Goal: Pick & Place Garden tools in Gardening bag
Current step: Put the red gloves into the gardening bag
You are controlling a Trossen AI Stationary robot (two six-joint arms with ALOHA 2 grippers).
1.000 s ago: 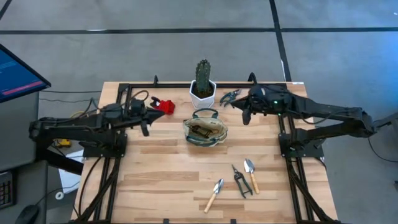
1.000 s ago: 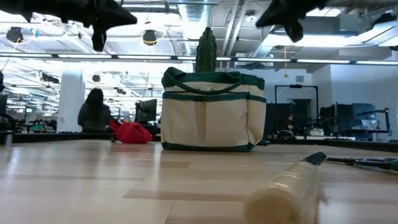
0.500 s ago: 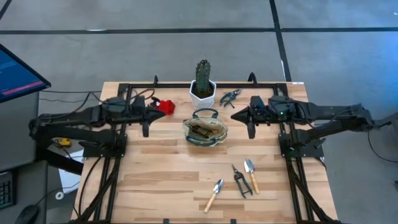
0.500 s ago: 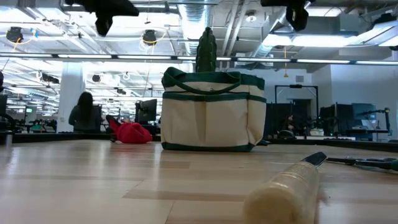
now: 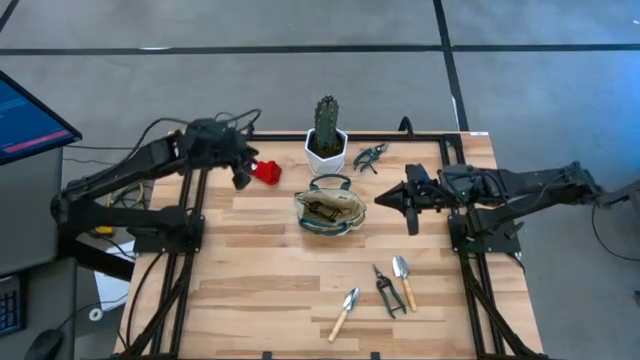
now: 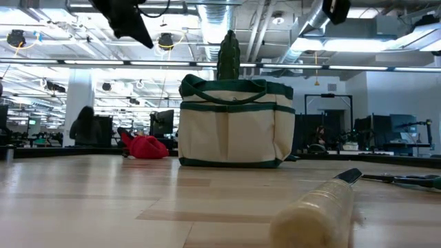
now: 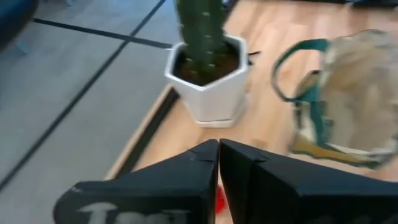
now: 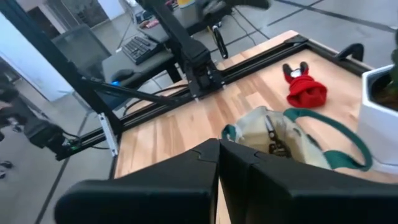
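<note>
The cream gardening bag (image 5: 330, 211) with green trim stands upright on its base at mid-table, tools showing inside its mouth (image 8: 273, 142). A red cloth bundle (image 5: 266, 171) lies left of the cactus, and dark shears (image 5: 370, 155) lie on its right. Two trowels (image 5: 346, 311) (image 5: 403, 279) and a pair of shears (image 5: 386, 291) lie near the front right. My left gripper (image 5: 241, 176) hangs shut above the table, just left of the red piece. My right gripper (image 5: 385, 199) is shut in the air right of the bag, pointing at it.
A green cactus in a white hexagonal pot (image 5: 326, 141) stands just behind the bag. A black frame rail (image 5: 300, 136) runs along the far edge, and both arm bases stand at the sides. Bare wood lies at the front left (image 5: 260, 300).
My left gripper has swung toward the far edge, ending beside the red piece, and has rolled and tipped as it went. My right gripper has swung from near the far-right shears toward the near edge, level with the bag. Both stayed shut.
</note>
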